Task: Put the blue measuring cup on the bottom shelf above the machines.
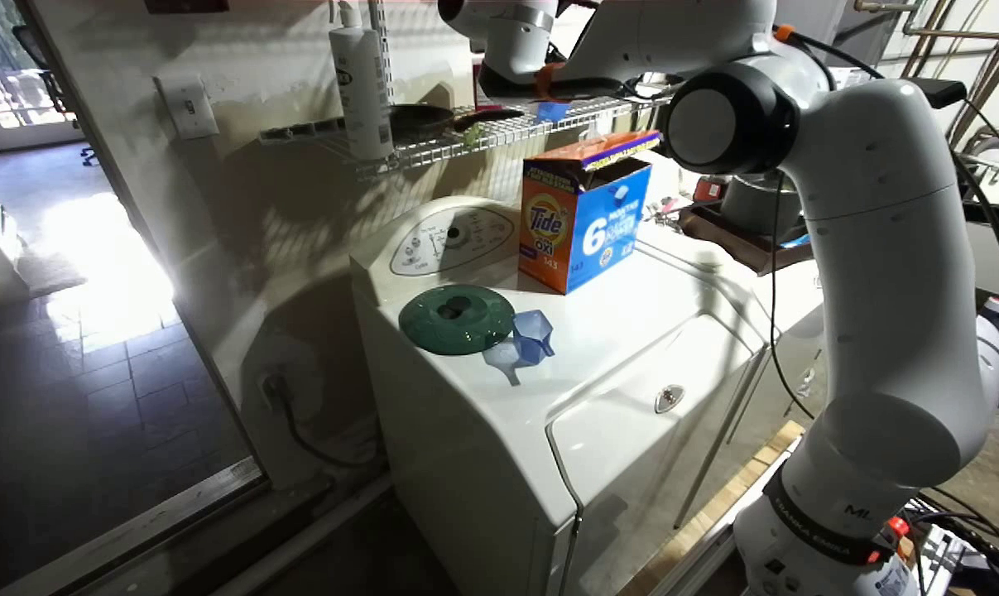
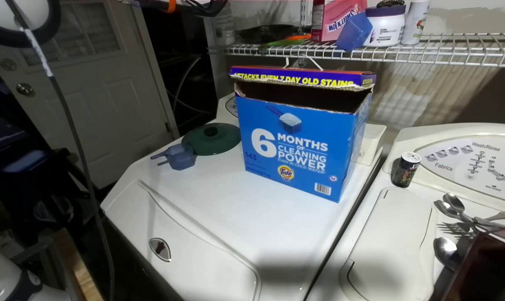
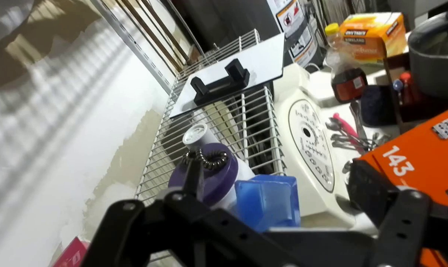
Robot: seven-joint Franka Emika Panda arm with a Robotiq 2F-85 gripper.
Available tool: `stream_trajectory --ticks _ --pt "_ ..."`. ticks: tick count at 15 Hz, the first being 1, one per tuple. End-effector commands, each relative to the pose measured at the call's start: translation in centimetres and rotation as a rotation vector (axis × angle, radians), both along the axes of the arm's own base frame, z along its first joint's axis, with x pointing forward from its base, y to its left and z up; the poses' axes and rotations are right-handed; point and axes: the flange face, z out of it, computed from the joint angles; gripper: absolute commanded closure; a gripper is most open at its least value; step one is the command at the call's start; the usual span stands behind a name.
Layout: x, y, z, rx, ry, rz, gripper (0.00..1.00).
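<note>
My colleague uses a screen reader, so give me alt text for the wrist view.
A blue measuring cup at the front edge of a wire shelf, beside a purple-lidded jar, framed but not gripped by the open end effector. A laundry machine and an orange box show at right.

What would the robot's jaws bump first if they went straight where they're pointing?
Probably the blue cup, seen between the open jaws in the wrist view. One jaw lines up with the purple-lidded jar, so that might come first; depth is unclear.
</note>
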Motion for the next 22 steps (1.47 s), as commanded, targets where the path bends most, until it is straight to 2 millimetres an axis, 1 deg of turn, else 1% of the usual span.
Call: stream_trajectory --ticks 1,4,5,8,10,13,16,18,22 --pt "-3.3 0.7 1.7 0.170 -0.080 0.038 0.00" --pt "-5.5 0.0 2.4 0.292 -0.179 0.041 0.00" --pt "-6.3 -0.5 2.5 0.331 -0.215 0.033 0.00" --pt "-8.3 -2.0 1.9 0.466 -0.295 0.028 0.00" --pt "-9.5 -2.6 1.5 0.548 -0.354 0.055 0.00" --pt "-11.6 -3.6 2.0 0.648 -0.473 0.099 0.00" --pt "-13.7 -4.5 2.9 0.733 -0.596 0.165 0.00" --pt "-15.3 -6.1 3.3 0.802 -0.681 0.131 0.00" --pt "-18.5 -9.9 3.2 0.906 -0.794 -0.037 0.00"
